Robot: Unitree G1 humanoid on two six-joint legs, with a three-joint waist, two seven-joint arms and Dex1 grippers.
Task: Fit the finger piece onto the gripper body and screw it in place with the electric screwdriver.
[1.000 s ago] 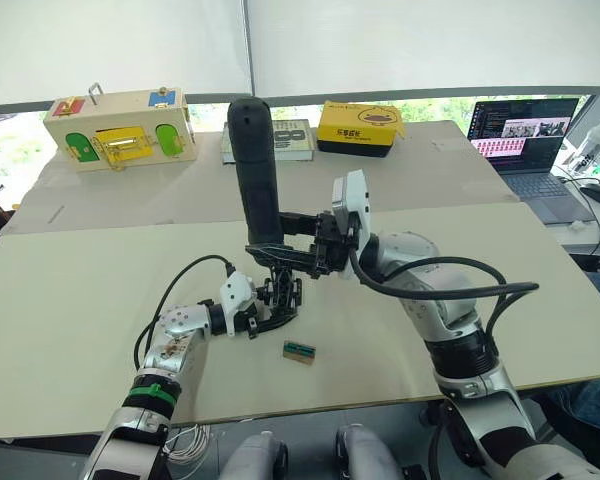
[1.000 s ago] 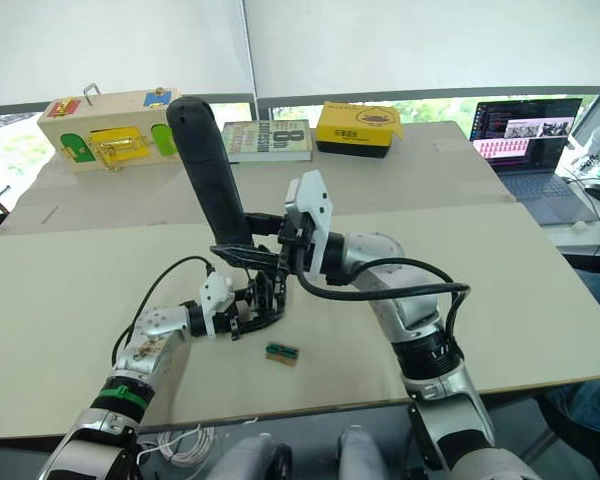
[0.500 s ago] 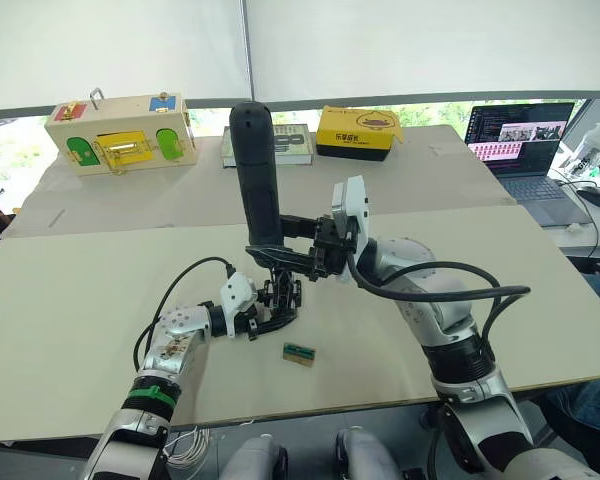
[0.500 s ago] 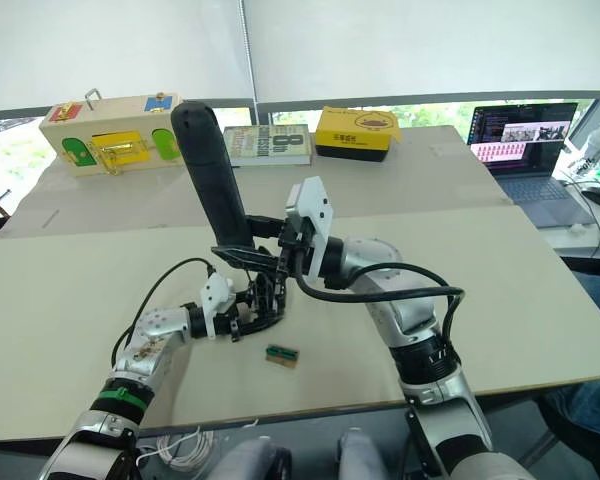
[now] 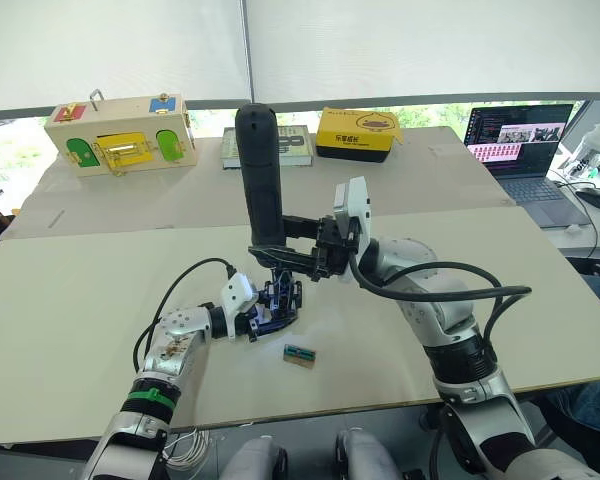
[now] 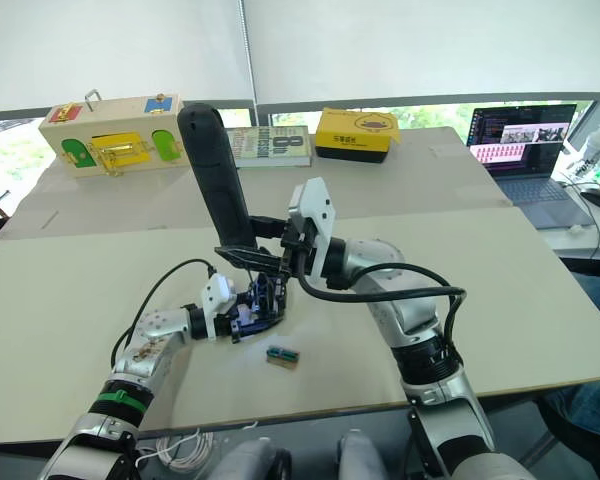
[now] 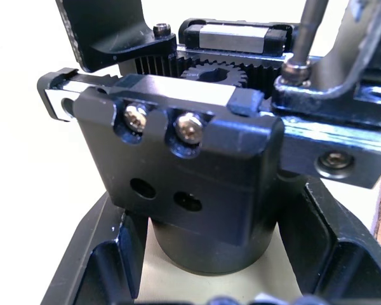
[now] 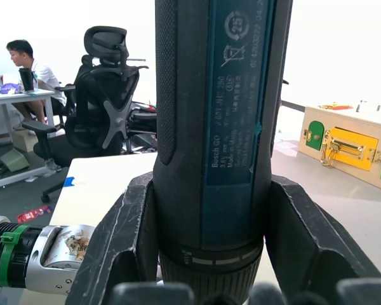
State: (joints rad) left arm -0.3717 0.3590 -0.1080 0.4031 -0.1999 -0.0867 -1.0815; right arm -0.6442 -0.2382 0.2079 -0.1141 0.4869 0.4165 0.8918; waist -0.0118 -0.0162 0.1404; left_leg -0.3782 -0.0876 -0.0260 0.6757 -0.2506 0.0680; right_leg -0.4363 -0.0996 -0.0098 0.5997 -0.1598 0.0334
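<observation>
Your right gripper [image 5: 280, 252] has its black fingers [image 8: 130, 241] clamped on either side of the thick black cylindrical electric screwdriver [image 5: 262, 178], low on the barrel just above the collar, so the tool stands nearly upright with its rounded end high and its thin metal bit [image 7: 308, 28] pointing down into the work. Judge it the heaviest, most top-loaded thing here: rigid and smooth-sided, so it may pivot in the pinch if you lean it; holding it low as you do gives bit control but leaves much mass above the fingers. Your left gripper [image 5: 265, 318] pinches the small black chunky gripper body with the round cylindrical base [image 7: 197, 190], standing on the pale surface [image 5: 70, 300] near the middle, right under the tool; its fingers [image 7: 111, 254] lie around the base. That body looks stiff, dense metal and plastic, unlikely to deform, yet small enough to twist under driving torque, so brace it by the base. The bit rests on a screw head [image 7: 294, 67] on the black finger piece mount [image 7: 343, 95] beside the toothed pinion; I cannot tell how far that screw is seated. A little green-topped block [image 5: 299, 353] lies loose on the surface just beside the work
</observation>
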